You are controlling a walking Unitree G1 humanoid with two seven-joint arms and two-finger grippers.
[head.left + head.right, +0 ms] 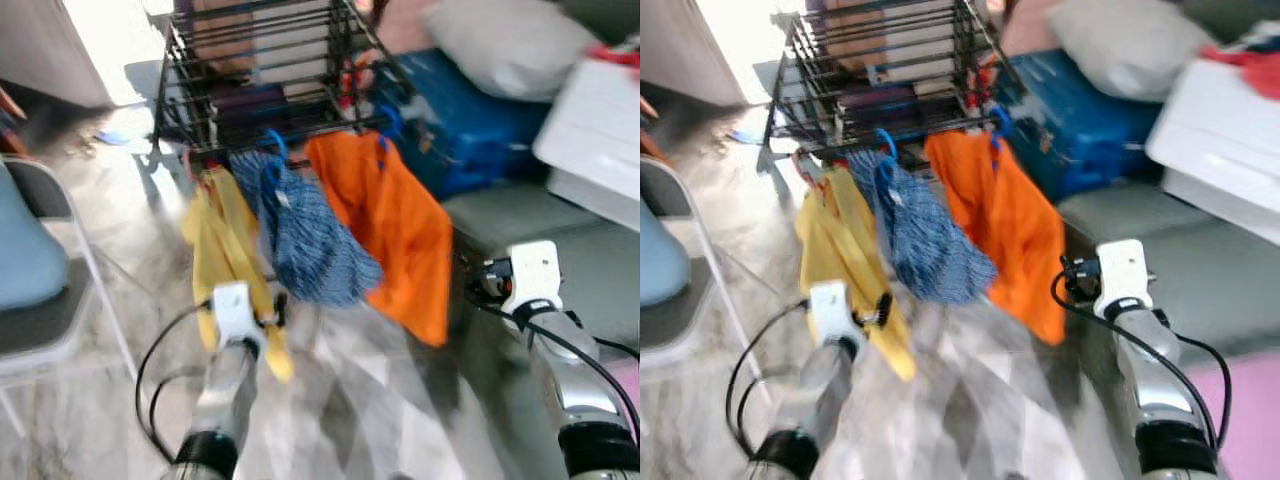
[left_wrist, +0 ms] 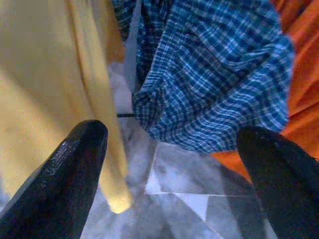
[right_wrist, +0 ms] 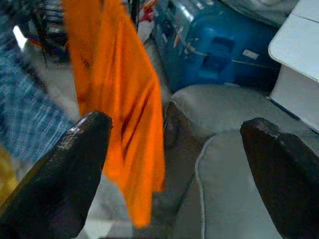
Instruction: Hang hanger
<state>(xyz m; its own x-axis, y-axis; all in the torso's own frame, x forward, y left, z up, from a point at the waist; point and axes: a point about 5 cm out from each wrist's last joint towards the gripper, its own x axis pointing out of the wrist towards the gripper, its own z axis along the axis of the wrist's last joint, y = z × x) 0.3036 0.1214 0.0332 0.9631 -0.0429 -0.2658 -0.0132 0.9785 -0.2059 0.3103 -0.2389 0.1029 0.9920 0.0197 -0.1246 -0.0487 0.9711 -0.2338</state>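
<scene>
- Left eye view: black wire rack (image 1: 270, 70) at 12 o'clock, three garments hanging off its lower front rail. Yellow garment (image 1: 225, 250) at 9 o'clock of the blue checked shirt (image 1: 315, 245), orange garment (image 1: 400, 225) at 3 o'clock of it. Blue hanger hook (image 1: 272, 148) over the rail above the checked shirt. Left gripper (image 1: 262, 322) raised in front of the yellow garment's lower part.
- Right eye view: right gripper (image 1: 1072, 275) raised at 3 o'clock of the orange garment's hem, beside a grey sofa (image 1: 1200, 270). Blue case (image 1: 1080, 120) and white box (image 1: 1220, 140) at 1 to 2 o'clock.
- Left wrist view: two black fingers (image 2: 65, 184) spread wide, nothing between them; yellow cloth, checked shirt and marble floor (image 2: 179, 189) beyond.
- Right wrist view: fingers (image 3: 65, 169) wide apart and empty, orange garment hanging just past one, grey sofa cushion past the other.
</scene>
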